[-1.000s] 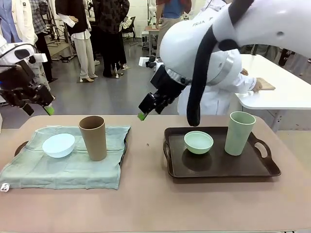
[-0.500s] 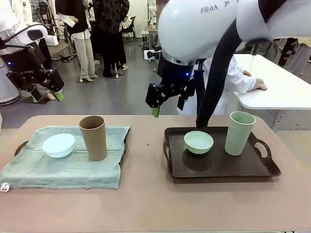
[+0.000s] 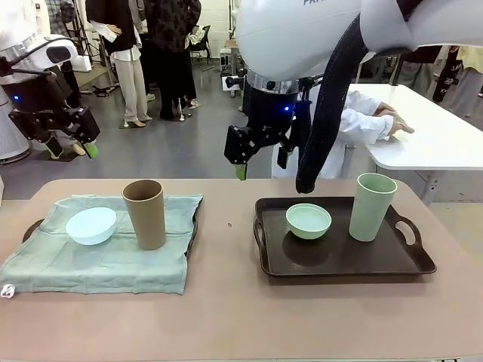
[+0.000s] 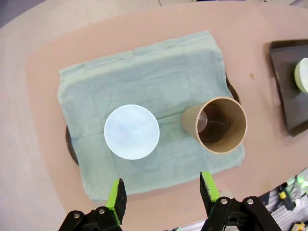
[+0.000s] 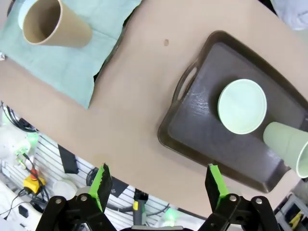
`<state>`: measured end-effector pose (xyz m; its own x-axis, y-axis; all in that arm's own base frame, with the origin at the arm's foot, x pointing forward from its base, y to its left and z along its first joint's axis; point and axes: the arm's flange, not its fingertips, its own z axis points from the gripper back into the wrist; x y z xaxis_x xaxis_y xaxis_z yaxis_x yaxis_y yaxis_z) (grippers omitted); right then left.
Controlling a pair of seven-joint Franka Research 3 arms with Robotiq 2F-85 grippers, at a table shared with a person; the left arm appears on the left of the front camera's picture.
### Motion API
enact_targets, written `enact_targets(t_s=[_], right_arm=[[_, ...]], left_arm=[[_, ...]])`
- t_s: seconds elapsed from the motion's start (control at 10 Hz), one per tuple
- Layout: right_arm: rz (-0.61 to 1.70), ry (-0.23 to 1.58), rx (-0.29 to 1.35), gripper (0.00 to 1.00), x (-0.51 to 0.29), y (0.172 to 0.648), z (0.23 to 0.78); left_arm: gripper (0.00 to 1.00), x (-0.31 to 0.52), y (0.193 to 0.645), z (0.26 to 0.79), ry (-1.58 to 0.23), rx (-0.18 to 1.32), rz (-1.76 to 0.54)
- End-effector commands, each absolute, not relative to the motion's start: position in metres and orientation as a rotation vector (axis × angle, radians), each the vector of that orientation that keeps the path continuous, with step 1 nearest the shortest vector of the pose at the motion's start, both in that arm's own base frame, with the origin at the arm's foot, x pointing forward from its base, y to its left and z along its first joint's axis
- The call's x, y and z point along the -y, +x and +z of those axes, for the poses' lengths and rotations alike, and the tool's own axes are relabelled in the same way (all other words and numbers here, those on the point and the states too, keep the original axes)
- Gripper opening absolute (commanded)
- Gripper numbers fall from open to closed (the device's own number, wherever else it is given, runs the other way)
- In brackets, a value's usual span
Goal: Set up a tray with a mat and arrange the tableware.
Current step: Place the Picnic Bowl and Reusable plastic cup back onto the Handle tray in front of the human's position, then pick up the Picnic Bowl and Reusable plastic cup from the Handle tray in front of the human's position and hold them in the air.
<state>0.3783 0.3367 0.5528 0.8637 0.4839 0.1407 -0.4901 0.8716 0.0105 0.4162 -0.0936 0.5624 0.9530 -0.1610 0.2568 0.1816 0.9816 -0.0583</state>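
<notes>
- Left gripper (image 3: 73, 149) and right gripper (image 3: 260, 162) hang spread, empty, above the table (image 3: 226, 317).
- One mat (image 3: 113, 264) covers the left tray (image 3: 32, 228), bearing one blue bowl (image 3: 91, 225) and one brown cup (image 3: 144, 213).
- Right tray (image 3: 339, 270) holds one green bowl (image 3: 308, 220) and one green cup (image 3: 372, 207).

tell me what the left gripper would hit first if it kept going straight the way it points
Probably the green mat, in the gap between the pale blue bowl and the brown cup. The left gripper points down at it, open; the bowl's rim lies close to that line.
</notes>
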Motion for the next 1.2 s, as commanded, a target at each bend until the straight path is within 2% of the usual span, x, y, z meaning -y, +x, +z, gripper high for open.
enact_targets(t_s=[0.0, 1.1], right_arm=[[0.532, 0.063, 0.150, 1.00, -0.3311, 0.3754, 0.5468], [0.519, 0.047, 0.137, 1.00, -0.3367, 0.3785, 0.5522]], left_arm=[[0.81, 0.0931, 0.4161, 0.5630, -0.105, 0.260, -0.192], [0.81, 0.0938, 0.4161, 0.5624, -0.082, 0.254, -0.175]])
